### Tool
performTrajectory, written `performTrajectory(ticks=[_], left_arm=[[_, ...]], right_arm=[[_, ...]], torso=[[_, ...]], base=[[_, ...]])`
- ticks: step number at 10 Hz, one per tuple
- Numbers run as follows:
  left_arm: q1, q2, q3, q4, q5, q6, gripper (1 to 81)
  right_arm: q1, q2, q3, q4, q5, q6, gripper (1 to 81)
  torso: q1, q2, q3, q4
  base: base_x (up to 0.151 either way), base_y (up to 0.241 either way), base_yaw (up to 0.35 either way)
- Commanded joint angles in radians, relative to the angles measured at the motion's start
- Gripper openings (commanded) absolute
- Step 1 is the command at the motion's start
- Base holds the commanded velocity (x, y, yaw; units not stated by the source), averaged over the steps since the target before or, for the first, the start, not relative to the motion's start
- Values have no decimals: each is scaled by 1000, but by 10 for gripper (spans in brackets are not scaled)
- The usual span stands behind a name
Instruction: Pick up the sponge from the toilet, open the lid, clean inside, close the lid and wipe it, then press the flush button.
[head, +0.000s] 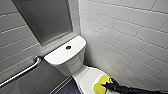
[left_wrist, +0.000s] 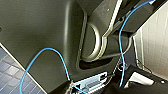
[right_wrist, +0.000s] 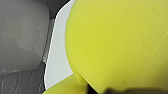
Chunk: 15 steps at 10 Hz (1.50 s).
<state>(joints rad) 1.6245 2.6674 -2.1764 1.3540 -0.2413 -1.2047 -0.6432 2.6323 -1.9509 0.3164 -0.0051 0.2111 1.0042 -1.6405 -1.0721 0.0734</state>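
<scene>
The white toilet (head: 66, 58) stands in a tiled corner with its lid (head: 86, 75) down. The black right arm (head: 136, 89) reaches in at a slant over the lid. Its pincer (head: 107, 86) squeezes the yellow sponge (head: 102, 80), which rests on the lid. The dark flush button (head: 68, 47) sits on top of the tank.

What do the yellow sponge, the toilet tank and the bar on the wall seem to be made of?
The sponge: soft foam with a matte surface; it bends, and the right wrist view shows tiny pits in it. The toilet tank: probably glazed ceramic, white and glossy, with soft reflections. The bar: likely polished metal, silver-grey with a bright highlight along it.
</scene>
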Motion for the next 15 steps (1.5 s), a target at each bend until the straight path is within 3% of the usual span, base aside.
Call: performTrajectory(ticks=[1,5,11,13,15], left_arm=[[33,-20,10,14,25,4,811],[33,-26,10,16,23,5,811],[24,-30,10,19,8,7,811],[16,-27,12,19,8,7,811],[12,-23,15,19,8,8,811]], right_arm=[[29,-147,129,-8,-18,13,10],[-68,-323,277,3,50,19,10],[-350,-496,366,-8,239,16,10],[-366,-622,545,-22,258,7,10],[-301,-684,681,-46,247,5,10]], torso=[[0,0,0,0],[0,0,0,0],[0,0,0,0],[0,0,0,0],[0,0,0,0]], base=[[0,0,0],[0,0,0],[0,0,0],[0,0,0],[0,0,0]])
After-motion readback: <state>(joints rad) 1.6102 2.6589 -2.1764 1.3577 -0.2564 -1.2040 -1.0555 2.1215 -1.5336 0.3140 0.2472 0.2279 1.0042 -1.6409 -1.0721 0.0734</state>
